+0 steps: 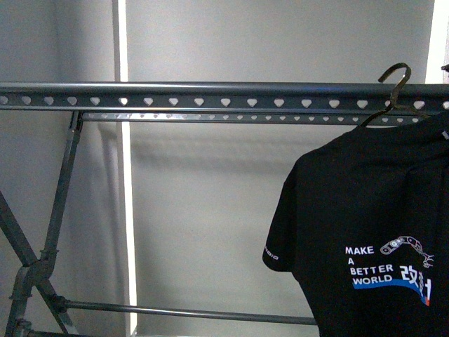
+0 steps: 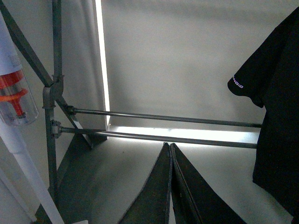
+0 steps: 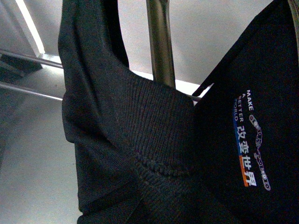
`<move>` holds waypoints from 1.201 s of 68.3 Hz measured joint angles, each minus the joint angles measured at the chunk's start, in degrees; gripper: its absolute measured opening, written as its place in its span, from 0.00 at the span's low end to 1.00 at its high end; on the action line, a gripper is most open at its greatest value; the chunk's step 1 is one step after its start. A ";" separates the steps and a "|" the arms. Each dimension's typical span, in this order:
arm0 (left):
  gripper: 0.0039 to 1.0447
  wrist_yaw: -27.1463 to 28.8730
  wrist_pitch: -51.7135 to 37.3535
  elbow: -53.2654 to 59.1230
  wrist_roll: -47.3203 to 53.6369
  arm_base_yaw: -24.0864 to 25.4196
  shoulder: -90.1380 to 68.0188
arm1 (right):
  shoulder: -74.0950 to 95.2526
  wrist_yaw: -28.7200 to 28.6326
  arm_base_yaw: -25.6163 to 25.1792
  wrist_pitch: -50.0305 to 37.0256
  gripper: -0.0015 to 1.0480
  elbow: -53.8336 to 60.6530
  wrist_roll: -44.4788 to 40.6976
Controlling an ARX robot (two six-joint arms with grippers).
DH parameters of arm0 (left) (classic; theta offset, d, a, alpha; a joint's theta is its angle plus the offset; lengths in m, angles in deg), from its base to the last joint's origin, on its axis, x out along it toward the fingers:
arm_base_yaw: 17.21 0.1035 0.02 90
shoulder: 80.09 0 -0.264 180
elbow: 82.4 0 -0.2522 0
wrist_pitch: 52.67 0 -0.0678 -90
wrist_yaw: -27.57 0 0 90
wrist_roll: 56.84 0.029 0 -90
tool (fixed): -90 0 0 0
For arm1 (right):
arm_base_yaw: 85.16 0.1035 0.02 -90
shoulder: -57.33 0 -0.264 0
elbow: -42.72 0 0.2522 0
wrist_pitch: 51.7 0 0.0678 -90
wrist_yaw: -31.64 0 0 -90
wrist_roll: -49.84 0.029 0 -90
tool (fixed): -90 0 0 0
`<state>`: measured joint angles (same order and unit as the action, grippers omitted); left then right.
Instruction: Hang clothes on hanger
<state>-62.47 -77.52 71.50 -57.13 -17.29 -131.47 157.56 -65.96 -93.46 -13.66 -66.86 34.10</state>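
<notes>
Printed top [image 1: 372, 232] not yet hanging at 3 o'clock on grey rack [image 1: 210, 95] via small hook hanger [image 1: 394, 91], so weight's not on rail. Left gripper [image 2: 170, 186] pinched closed, empty. Right gripper: can't tell, fabric blocks view.

Black printed top [image 1: 365, 232] is at the grey heart-holed rack's [image 1: 210, 97] right end.

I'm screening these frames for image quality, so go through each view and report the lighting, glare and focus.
Front view: sharp and evenly lit; a bright vertical strip blows out behind the rack, which casts a soft wall shadow. Left wrist view: strong backlight, shut gripper dim. Right wrist view: near black fabric dark, chest print legible.
</notes>
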 joint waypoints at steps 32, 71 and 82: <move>0.03 0.02 6.29 8.04 0.02 0.00 14.47 | 4.02 9.60 4.70 -3.17 0.03 -1.42 -4.50; 0.03 0.04 17.57 11.32 0.17 0.00 30.49 | -42.05 -11.76 -0.68 -48.00 0.93 52.43 17.99; 0.03 0.04 21.59 11.32 0.17 0.00 34.67 | -73.18 -4.81 -2.25 -32.52 0.80 72.32 21.00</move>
<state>-62.42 -55.92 82.82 -56.96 -17.29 -96.80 84.38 -70.77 -95.71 -46.19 5.47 55.10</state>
